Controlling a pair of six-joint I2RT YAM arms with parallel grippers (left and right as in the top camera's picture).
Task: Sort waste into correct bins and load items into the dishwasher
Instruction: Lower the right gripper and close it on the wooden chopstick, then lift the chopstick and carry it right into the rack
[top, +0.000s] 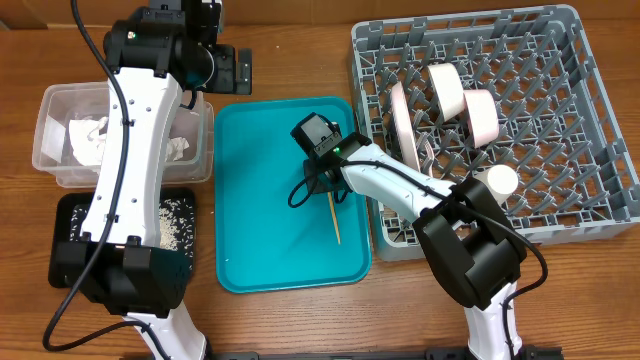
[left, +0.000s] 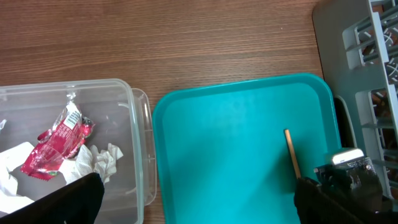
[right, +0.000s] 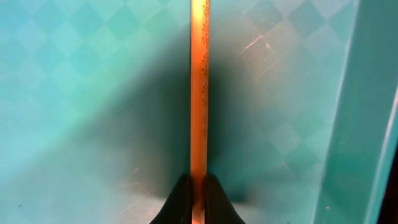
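Seen against the teal tray (top: 255, 250) near its right edge, the chopstick (top: 334, 222) is a thin, straight tan stick running roughly along that edge. Seen close from the right wrist it looks orange-brown, with fine dark speckles down its length. The right fingers (right: 182, 202) are pressed together around the middle of it, one dark tip on each side and the stick pinched between them. Whether the stick rests on the tray or is raised off it cannot be told.

The left fingers (top: 238, 70) stand wide apart with nothing between them, over the back of the table just beyond the tray's back-left corner. In the left wrist view only their dark tips show, cut off at the bottom corners, and the right-hand tip hides the chopstick's lower part.

From overhead, the gripped middle and back part of the chopstick are covered by the right arm's wrist, and that arm also hides part of the front edge of the grey dish rack (top: 590, 200). The left arm crosses the clear tub (top: 50, 110) and the black tray (top: 70, 215), covering part of each.
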